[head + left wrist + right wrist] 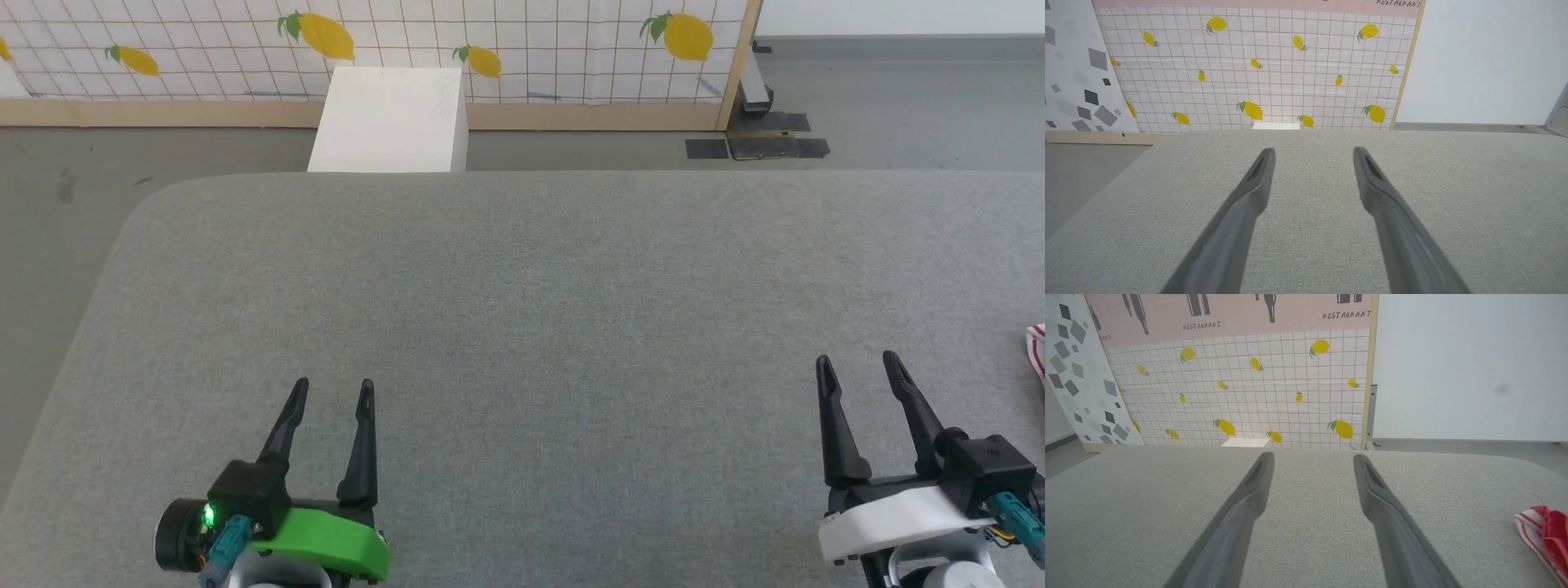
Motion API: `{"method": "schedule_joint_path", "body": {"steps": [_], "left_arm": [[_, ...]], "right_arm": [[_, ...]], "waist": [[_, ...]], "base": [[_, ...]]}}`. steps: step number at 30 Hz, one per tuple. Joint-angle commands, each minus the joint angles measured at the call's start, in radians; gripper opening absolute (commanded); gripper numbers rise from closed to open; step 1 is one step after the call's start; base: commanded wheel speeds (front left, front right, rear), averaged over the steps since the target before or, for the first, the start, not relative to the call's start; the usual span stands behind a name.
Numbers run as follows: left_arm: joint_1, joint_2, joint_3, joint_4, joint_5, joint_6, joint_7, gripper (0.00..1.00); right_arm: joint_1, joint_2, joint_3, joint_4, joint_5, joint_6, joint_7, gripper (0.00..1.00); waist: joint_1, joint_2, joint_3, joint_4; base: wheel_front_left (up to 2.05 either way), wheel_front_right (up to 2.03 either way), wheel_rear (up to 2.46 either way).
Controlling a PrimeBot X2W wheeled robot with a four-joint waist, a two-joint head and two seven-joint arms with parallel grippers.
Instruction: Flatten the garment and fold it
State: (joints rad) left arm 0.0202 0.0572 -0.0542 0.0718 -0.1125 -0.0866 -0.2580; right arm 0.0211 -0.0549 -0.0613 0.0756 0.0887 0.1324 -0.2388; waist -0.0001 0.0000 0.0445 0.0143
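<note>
The wide grey fabric-covered counter (522,286) with a rounded far-left corner carries the red garment (1544,534) with white, red-striped trim at its right side. The garment lies crumpled on the cloth surface, and the frame edge cuts off most of it. What shows in the right wrist view is a bunched fold of bright red fabric beside a white band crossed by thin red stripes. In the head view only a small striped white-and-red edge of it (1037,353) shows, to the right of the right gripper (856,359) and apart from it. That gripper, on a white wrist mount, hovers well above the counter at the near right, its two long dark fingers spread with bare grey cloth between them and nothing grasped; its own view (1313,455) shows the same gap. The left gripper (335,385), on a green wrist mount with a small green light lit, sits at the near left, well apart from the garment, its fingers likewise parted and empty, as its wrist view (1313,151) confirms. Beyond the counter's far edge stands a plain white box (392,118) on the grey floor (898,106), in front of a white gridded panel printed with yellow lemons (522,41) in a pale wooden frame
</note>
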Motion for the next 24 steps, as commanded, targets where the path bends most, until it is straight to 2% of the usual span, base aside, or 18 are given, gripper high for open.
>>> {"method": "schedule_joint_path", "body": {"steps": [1, 15, 16, 24], "left_arm": [[0.010, -0.004, 0.003, 0.002, 0.009, 0.006, -0.004, 1.00], [0.014, -0.006, 0.005, 0.010, 0.005, 0.004, -0.004, 1.00], [0.000, -0.001, 0.004, 0.009, 0.005, 0.000, 0.000, 0.00], [-0.001, -0.001, 0.007, 0.007, 0.009, 0.003, 0.010, 0.00]], "right_arm": [[0.008, 0.003, 0.001, -0.004, 0.005, -0.002, -0.010, 1.00], [0.009, 0.005, 0.016, -0.007, 0.028, -0.002, -0.015, 1.00], [0.000, 0.001, 0.015, -0.001, 0.024, 0.000, -0.008, 0.00], [0.000, 0.001, 0.017, -0.003, 0.020, 0.000, 0.001, 0.00]], "waist": [[0.0001, 0.0000, 0.000, 0.000], [0.0001, 0.0000, 0.000, 0.004], [0.0001, 0.0000, 0.000, 0.004], [0.0001, 0.0000, -0.001, 0.004]], "base": [[0.00, 0.00, 0.00], [0.00, 0.00, 0.00], [0.00, 0.00, 0.00], [0.00, 0.00, 0.00]]}}
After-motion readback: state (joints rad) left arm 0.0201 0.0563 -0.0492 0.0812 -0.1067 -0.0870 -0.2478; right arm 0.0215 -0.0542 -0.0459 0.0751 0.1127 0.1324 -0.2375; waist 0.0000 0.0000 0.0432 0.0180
